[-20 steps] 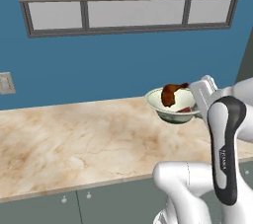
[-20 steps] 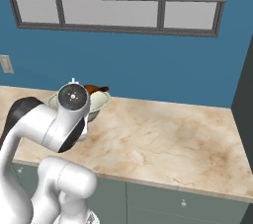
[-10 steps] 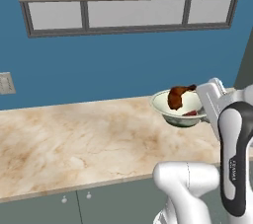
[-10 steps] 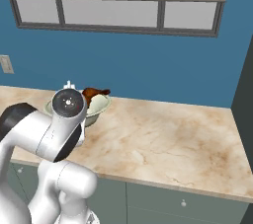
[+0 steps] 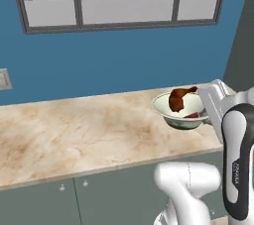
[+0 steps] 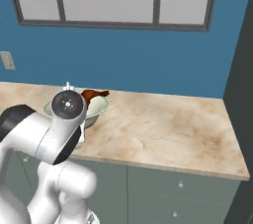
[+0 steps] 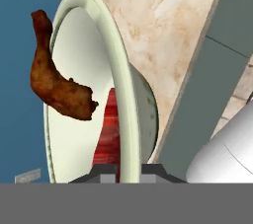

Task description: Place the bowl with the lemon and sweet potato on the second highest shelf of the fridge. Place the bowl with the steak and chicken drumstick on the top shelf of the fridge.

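- You have the hand [image 7: 129, 168] clenched on the near rim of the bowl [image 5: 179, 111]; in the hand view one dark fingertip sits inside the rim and one outside.
- The bowl hangs above the marbled bench [image 5: 79, 135], at about 3 o'clock in the left base view.
- The chicken drumstick [image 7: 58, 80] leans on the far wall, bone end poking past the rim; the steak [image 7: 107, 131] lies at the bottom beneath it.
- From the right base view your bowl [image 6: 96, 109] sits at 9 o'clock, partly behind the arm's joint.
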### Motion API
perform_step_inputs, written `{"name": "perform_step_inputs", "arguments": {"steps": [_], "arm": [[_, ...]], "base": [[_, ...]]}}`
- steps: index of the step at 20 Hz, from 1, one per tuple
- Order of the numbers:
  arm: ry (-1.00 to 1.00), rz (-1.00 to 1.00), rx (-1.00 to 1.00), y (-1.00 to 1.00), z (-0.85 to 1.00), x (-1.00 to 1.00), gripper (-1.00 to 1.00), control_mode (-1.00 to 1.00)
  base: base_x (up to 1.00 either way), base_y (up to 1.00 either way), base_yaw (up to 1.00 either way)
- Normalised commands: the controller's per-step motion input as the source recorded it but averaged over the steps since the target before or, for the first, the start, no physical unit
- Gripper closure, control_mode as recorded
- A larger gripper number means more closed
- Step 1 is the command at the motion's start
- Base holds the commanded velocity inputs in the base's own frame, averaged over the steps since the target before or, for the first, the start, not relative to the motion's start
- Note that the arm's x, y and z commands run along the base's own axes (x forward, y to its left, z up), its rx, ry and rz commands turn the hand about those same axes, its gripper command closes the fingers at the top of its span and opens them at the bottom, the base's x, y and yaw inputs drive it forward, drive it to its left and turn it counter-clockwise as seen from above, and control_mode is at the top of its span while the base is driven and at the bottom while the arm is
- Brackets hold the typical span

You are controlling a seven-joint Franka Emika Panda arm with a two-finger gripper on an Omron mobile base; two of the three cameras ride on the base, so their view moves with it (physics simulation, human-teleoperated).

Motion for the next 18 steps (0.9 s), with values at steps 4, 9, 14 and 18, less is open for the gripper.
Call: {"name": "perform_step_inputs", "arguments": {"steps": [4,9,14,18], "arm": [[0.0,0.0,0.0,0.0,0.0,0.0,1.0,1.0],[0.0,0.0,0.0,0.0,0.0,0.0,1.0,1.0],[0.0,0.0,0.0,0.0,0.0,0.0,1.0,1.0],[0.0,0.0,0.0,0.0,0.0,0.0,1.0,1.0]], "base": [[-0.99,-0.2,-0.53],[-0.63,-0.17,-0.67],[-0.1,-0.73,-0.65],[0.08,-1.0,-0.58]]}}
